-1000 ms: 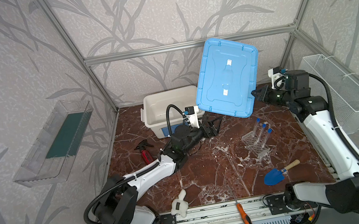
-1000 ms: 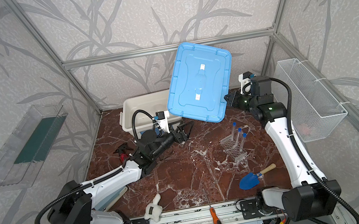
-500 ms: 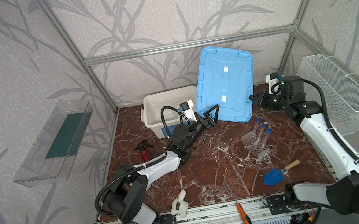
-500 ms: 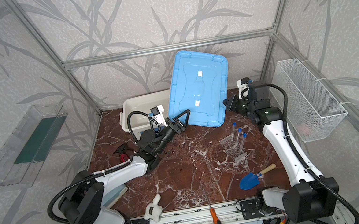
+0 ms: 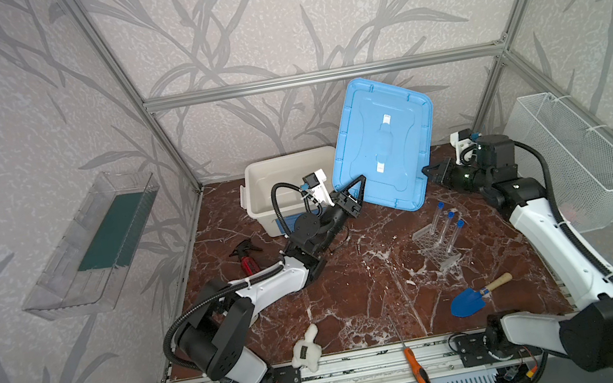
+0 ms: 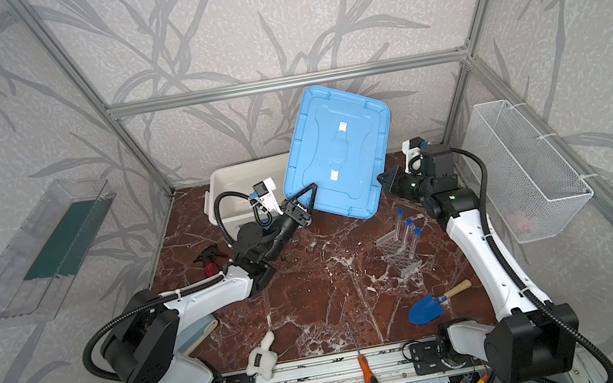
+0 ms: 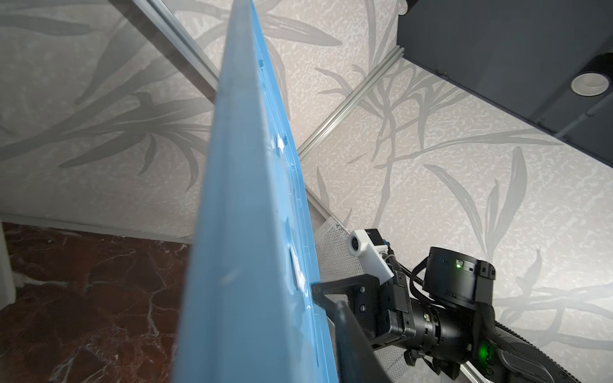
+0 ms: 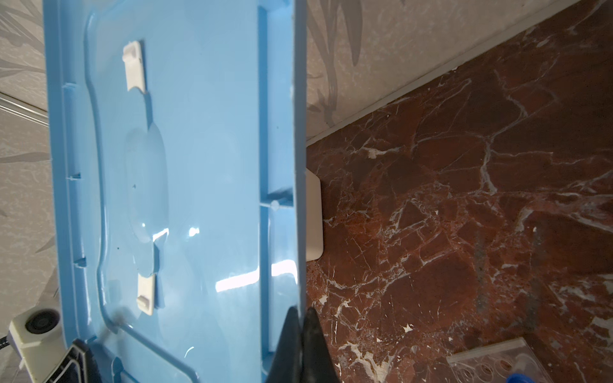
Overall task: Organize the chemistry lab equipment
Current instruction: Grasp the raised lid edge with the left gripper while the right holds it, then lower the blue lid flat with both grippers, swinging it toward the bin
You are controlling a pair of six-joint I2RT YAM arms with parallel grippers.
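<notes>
One orange-handled screwdriver lies nearest, its handle on the front rail and its shaft reaching onto the red marble tabletop. To its left, a small white plush toy sits at the table's front edge. To its right lies a blue trowel with a wooden handle. Further in, right of centre, the clear perforated tube rack stands on the marble and holds three clear blue-capped test tubes, all leaning the same way. Rack and tubes are well apart from both grippers. On the left side, a red spray bottle with a black trigger lies beside the left arm. Beyond it, a white open bin sits against the back wall. A blue lid is held nearly upright just right of the bin, inner face towards the cameras. The left gripper is drawn narrow at the lid's lower left edge. One finger lies flat against the inner face and the other is hidden behind the lid. The right gripper is pinched tight on the rim of the opposite edge. A wire basket hangs on the right wall and a clear shelf tray on the left wall.
</notes>
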